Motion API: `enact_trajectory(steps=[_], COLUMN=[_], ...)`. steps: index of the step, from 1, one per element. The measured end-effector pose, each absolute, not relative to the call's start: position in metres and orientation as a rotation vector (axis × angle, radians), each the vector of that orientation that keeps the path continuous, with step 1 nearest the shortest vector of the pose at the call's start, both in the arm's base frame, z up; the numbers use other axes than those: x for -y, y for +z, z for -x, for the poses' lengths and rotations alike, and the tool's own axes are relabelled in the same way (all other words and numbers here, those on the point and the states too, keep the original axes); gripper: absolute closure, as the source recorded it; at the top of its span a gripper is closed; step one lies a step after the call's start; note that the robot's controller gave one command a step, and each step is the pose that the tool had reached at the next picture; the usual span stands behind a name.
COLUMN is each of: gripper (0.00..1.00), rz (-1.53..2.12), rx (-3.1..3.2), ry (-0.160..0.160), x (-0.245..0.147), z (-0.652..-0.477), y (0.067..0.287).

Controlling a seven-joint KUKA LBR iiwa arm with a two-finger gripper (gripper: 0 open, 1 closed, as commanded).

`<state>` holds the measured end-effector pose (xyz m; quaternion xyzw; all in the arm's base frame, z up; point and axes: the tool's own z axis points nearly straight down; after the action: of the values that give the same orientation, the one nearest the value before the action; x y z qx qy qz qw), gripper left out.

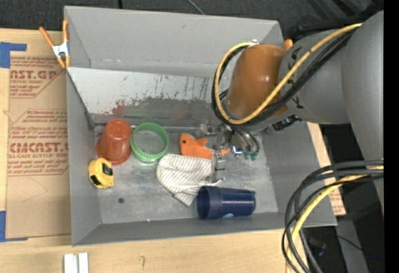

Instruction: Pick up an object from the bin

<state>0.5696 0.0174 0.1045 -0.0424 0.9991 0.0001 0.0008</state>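
Scuffed grey metal bin [156, 41], gripper [219, 166] low near mid-floor, slightly toward 3 o'clock.
Rust-streaked, scratched wall at 12 o'clock; bare floor along the 6 o'clock edge except at the navy cup, and in the 3 o'clock corner. At 9 o'clock an upturned orange cup [115, 139] touching a green round cup [149, 141]; at 8 o'clock a yellow tape measure [101, 173], apart. Mid-floor a crumpled white cloth [182, 177], its 5 o'clock end against a navy cup [225, 202] lying on its side. Reaching in from 3 o'clock, bent downward under orange cover [255, 78] and yellow cables [217, 81]; tip at the cloth's 3 o'clock edge, orange flat piece [194, 147] just beside at 10 o'clock. Open or closed: cannot tell.
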Motion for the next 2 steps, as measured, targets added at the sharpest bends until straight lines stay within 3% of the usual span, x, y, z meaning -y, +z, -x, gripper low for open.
enact_trajectory(steps=[1, 2], gripper=[0.0, 1.0], rz=[-0.102, 0.025], rx=[-3.139, -3.139], ry=[0.001, 0.0], x=[-0.0336, -0.0325], z=[-0.578, -0.5792], y=[0.068, 0.0701])
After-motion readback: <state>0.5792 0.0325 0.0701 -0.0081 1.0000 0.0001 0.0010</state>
